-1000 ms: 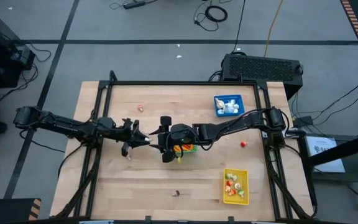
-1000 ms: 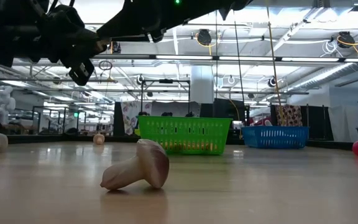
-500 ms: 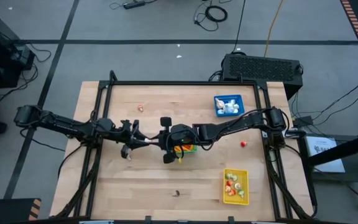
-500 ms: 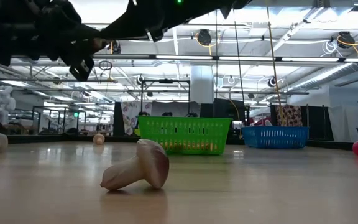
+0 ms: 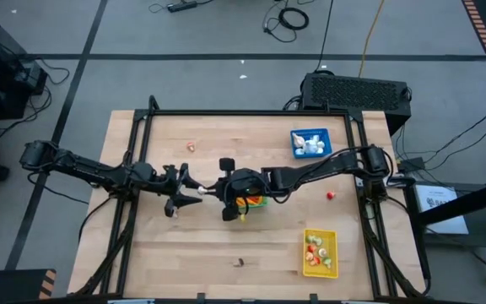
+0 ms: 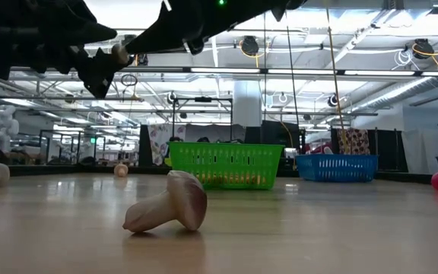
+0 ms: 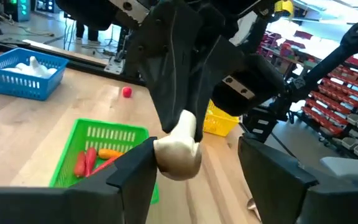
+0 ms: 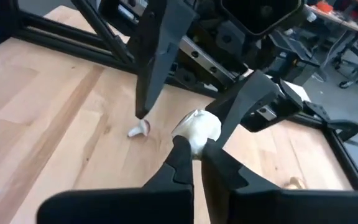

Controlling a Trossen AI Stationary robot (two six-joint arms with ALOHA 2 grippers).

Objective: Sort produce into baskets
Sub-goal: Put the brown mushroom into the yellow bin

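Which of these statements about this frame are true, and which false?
1. The right pincer is shut on a white piece. True.
2. The left pincer is clamped tight. False: its fingers stand apart.
3. The green basket holds red and orange pieces. True.
4. The blue basket is empty. False: it holds white pieces.
5. A mushroom lies on the table. True.

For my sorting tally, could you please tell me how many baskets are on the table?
3: the blue basket at the far right, the yellow basket at the near right, and the green basket mid-table, largely hidden under the right arm from above.
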